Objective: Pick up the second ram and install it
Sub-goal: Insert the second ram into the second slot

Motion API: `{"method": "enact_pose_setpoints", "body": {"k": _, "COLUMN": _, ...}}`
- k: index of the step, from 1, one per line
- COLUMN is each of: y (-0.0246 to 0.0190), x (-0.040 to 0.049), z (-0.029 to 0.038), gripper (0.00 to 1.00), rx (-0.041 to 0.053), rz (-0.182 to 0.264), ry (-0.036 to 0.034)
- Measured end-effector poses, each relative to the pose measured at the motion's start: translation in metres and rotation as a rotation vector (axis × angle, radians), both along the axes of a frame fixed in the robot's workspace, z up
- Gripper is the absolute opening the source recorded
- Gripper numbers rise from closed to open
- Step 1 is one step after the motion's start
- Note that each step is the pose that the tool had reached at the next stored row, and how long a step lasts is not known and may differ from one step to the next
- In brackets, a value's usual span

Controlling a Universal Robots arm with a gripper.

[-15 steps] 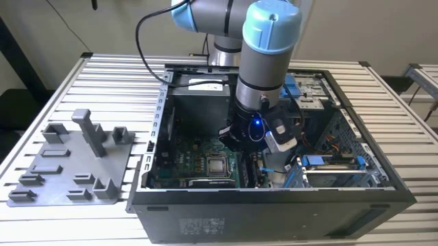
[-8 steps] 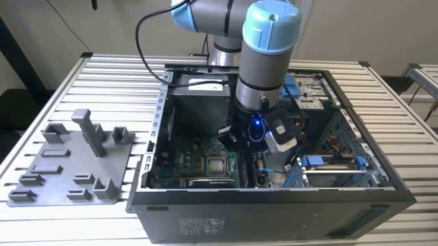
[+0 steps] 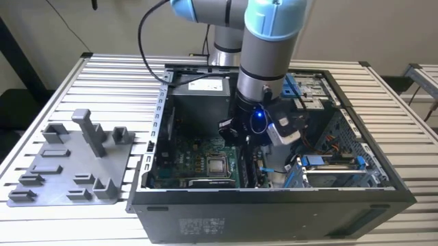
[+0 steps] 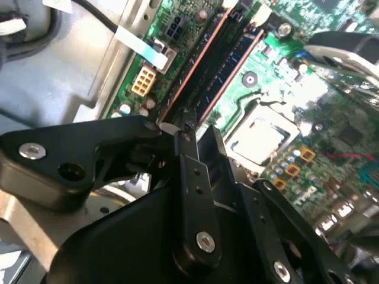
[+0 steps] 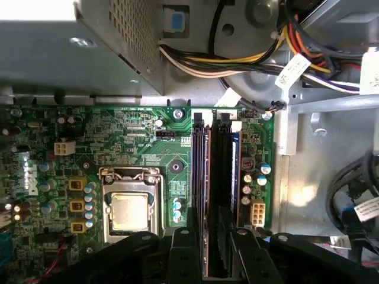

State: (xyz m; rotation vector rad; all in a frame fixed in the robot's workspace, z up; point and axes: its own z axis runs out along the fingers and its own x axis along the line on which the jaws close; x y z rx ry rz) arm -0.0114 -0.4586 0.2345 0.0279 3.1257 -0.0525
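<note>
Gripper (image 5: pixel 207 251): matte black linkage fingers (image 4: pixel 192 177) nearly closed around the near end of a memory stick; firm grip cannot be told.
Second ram (image 5: pixel 224 183): long thin dark board, standing edgewise in the motherboard's slots beside another stick (image 5: pixel 200 177).
Motherboard (image 5: pixel 130 142): green, with square metal processor socket (image 5: pixel 129 210).
Case (image 3: pixel 274 215): dark open metal box.
Holder plate (image 3: pixel 68 169): gray plastic blocks, on the slatted table (image 3: pixel 102 77).

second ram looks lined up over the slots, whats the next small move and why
Probably a small rise, then closing the fingers, before any press down. In both wrist views the gripper sits part open over the near end of the second ram, which stands upright along the motherboard's memory slots. Whether it has seated fully cannot be told, so press gently.
</note>
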Motion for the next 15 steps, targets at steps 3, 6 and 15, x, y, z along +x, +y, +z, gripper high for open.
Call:
{"method": "enact_pose_setpoints", "body": {"k": 3, "y": 0.0000, "x": 0.0000, "z": 0.0135, "gripper": 0.28, "rx": 0.0000, "rz": 0.000, "ry": 0.0000}}
{"method": "enact_pose_setpoints", "body": {"k": 6, "y": 0.0000, "x": 0.0001, "z": 0.0208, "gripper": 0.28, "rx": -0.0006, "rz": 0.000, "ry": 0.0000}}
{"method": "enact_pose_setpoints", "body": {"k": 15, "y": -0.0001, "x": 0.0001, "z": 0.0209, "gripper": 0.11, "rx": -0.0010, "rz": 0.000, "ry": 0.0000}}
